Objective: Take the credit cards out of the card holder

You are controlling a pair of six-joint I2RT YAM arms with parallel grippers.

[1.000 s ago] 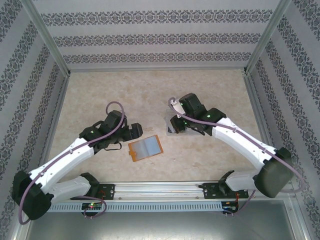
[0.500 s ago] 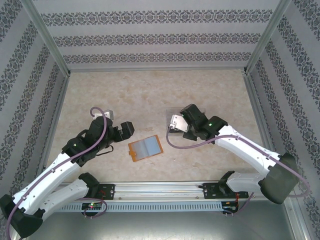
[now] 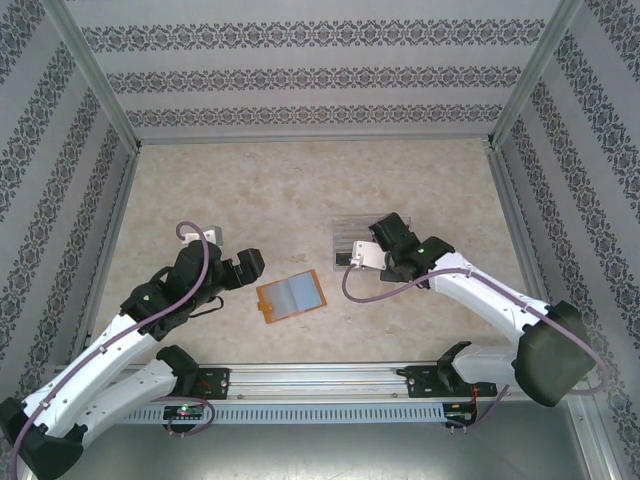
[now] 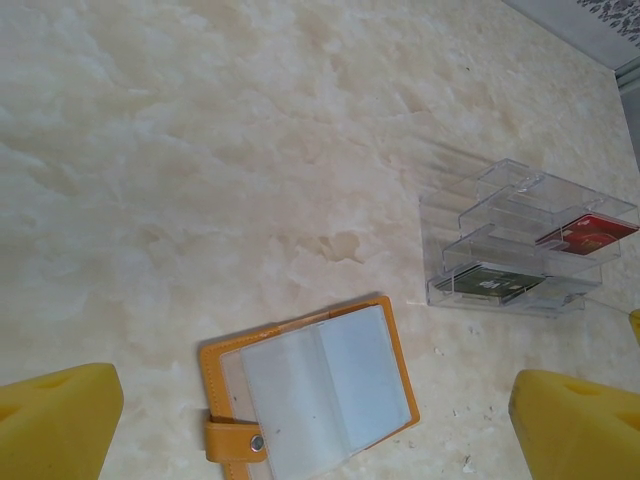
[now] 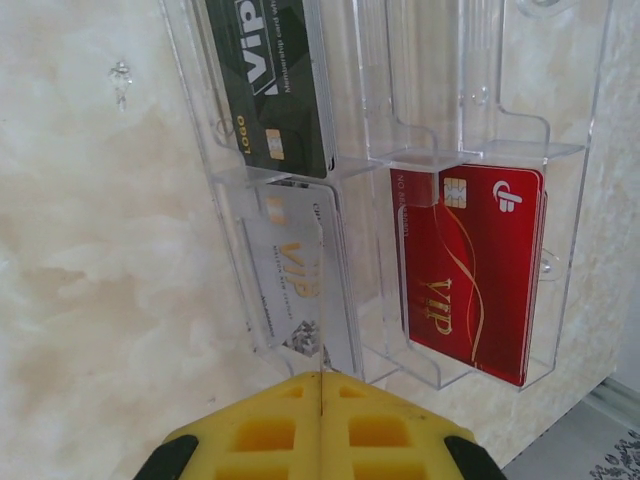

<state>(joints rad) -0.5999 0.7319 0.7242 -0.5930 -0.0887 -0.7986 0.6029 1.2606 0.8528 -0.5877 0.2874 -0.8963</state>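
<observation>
The pale marbled bench (image 3: 300,180) carries everything. On it, the left arm (image 3: 130,330) has shifted only slightly toward its own side over the last second. Its end effector (image 3: 247,264) now sits just left of the card holder (image 4: 310,395), with its yellow fingers (image 4: 55,420) spread wide. The right arm (image 3: 480,290) has lowered its end effector (image 3: 362,256) over the clear tray (image 3: 345,232), fingers pressed together on a card. The orange holder has not moved and lies open and flat between the two arms. Its grey pockets look empty, though I cannot be sure. In the tray, a pale card (image 5: 295,290) rests in a slot beside a red card (image 5: 470,270) and below a black card (image 5: 270,80). That suggests a card is just being delivered and the job is near its end.
</observation>
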